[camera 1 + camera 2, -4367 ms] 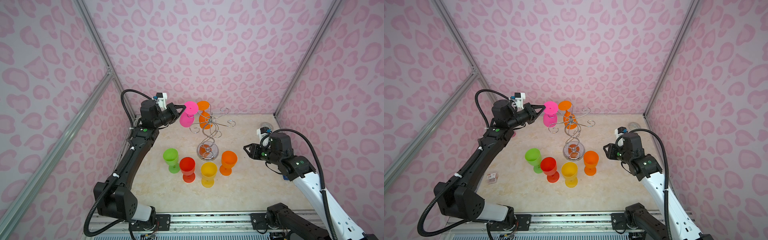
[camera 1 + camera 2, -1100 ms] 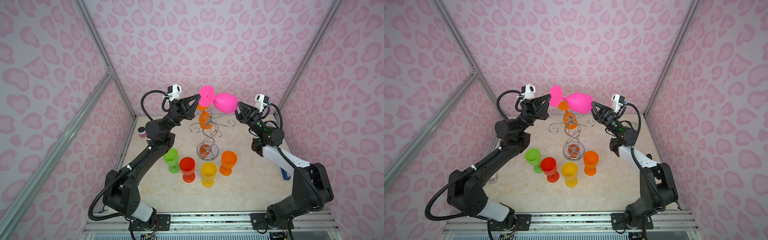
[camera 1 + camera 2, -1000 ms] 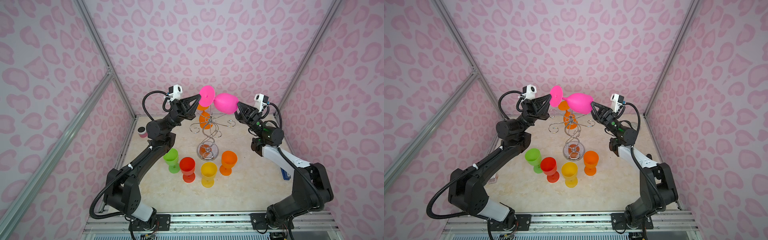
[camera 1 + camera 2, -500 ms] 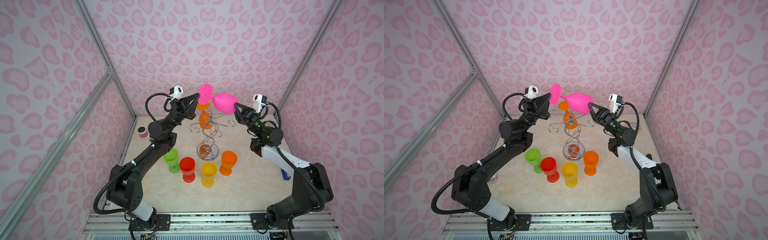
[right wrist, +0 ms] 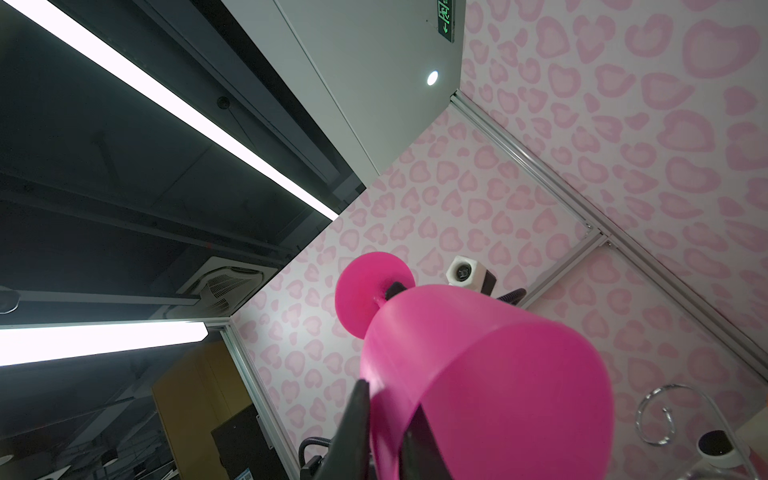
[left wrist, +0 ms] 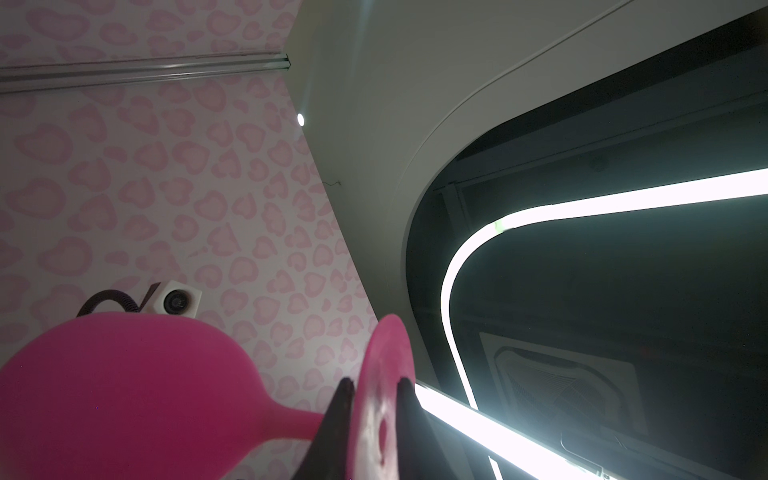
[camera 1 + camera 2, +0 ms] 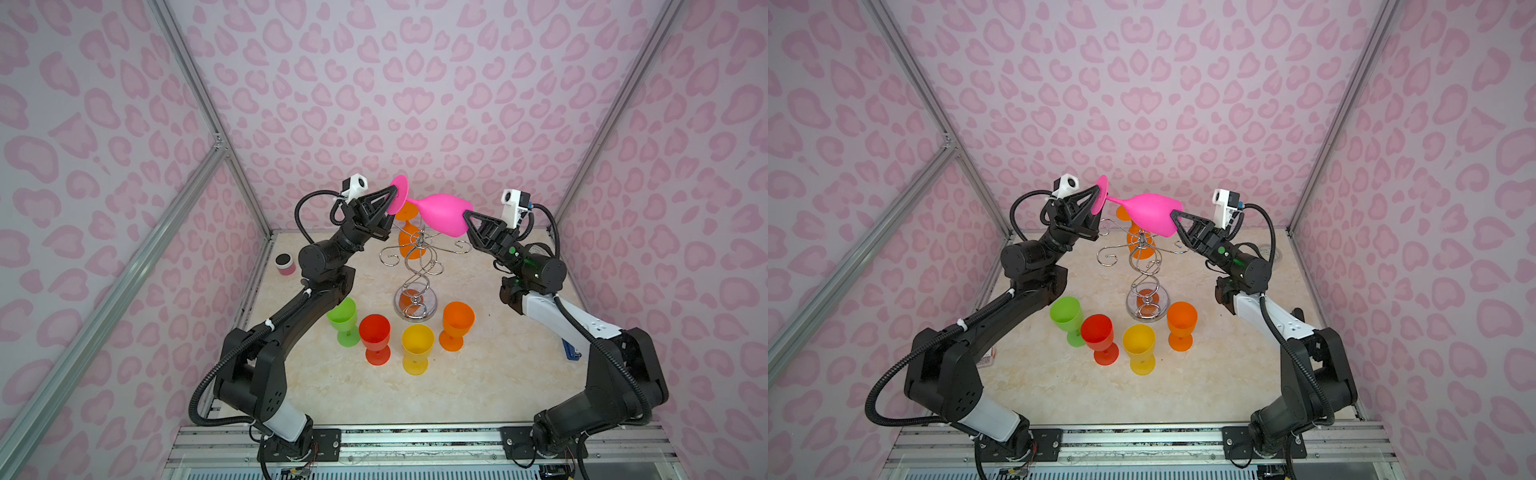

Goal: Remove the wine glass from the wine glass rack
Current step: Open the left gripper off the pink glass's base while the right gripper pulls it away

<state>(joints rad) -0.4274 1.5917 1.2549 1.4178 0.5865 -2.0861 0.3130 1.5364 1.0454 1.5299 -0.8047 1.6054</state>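
Observation:
A pink wine glass (image 7: 442, 214) (image 7: 1150, 214) lies on its side in the air above the chrome wine glass rack (image 7: 415, 270) (image 7: 1144, 270), clear of its hooks. My left gripper (image 7: 392, 199) (image 6: 376, 386) is opening around the glass's round foot, one finger on each side. My right gripper (image 7: 465, 218) (image 5: 386, 399) is shut on the bowl's rim, one finger outside and one inside. An orange wine glass (image 7: 409, 232) still hangs upside down on the rack's far side.
Green (image 7: 344, 320), red (image 7: 375, 337), yellow (image 7: 417, 348) and orange (image 7: 456, 325) goblets stand upright in a row in front of the rack's base. A small pink jar (image 7: 284, 264) sits by the left wall. A blue item (image 7: 571, 351) lies at the right.
The right gripper's jaws have closed onto the bowl's rim. The pink glass and both grippers have moved up. Seconds earlier the left gripper alone held the glass at the rack.

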